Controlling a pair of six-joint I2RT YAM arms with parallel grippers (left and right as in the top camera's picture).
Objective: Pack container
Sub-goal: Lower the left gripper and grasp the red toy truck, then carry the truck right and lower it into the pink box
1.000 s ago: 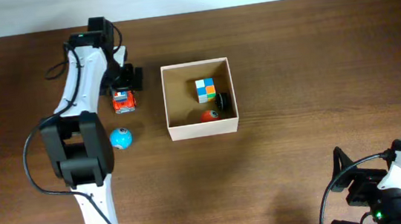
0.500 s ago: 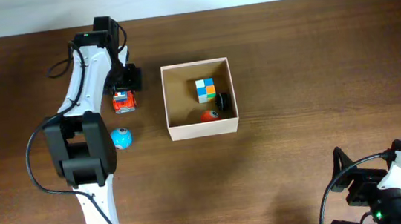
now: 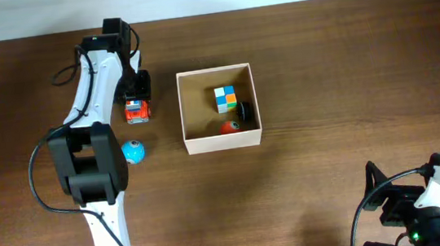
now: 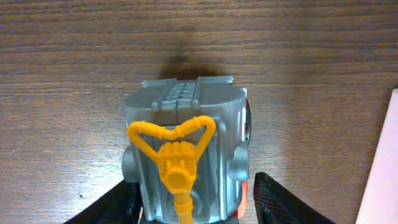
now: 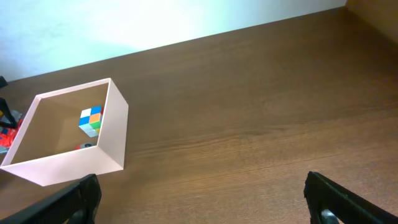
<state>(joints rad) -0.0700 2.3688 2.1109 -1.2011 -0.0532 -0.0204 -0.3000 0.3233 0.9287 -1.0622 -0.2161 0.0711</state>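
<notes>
Container point(image 3: 223, 142): square, open top, pale walls, tan floor. It sat about mid-counter point(image 3: 336, 61), a little toward the far edge. In the right wrist view it lay far off to the left point(image 5: 117, 134).

Inside it: a colour-block puzzle cube point(image 3: 226, 99) near the middle-right, a small red ball-like toy point(image 3: 227, 127) by the near wall, and a dark object point(image 3: 244, 111) against the right wall, too small to identify. The packing was judged partly done, with three items in.

Left to pack, as far as shown: two toys on the counter left of the container. A toy tow truck point(image 3: 136, 111), red-bodied with a grey rear and a yellow hook point(image 4: 177, 158), stood just beside the container's left wall but apart from it. A blue ball point(image 3: 132, 152) lay nearer the camera, apart from both.

Left claw point(image 3: 138, 96) was directly over the truck. Its dark fingers point(image 4: 277, 202) were parted and stood one on each side of the truck body, not closed on it. Nothing was lifted.

Right claw point(image 5: 205, 208) was parked at the near right corner, spread wide and holding nothing.

Obstacles: only the container's left wall stood between truck and floor, so the truck would likely need to be carried over the rim. The ball could roll if nudged.
</notes>
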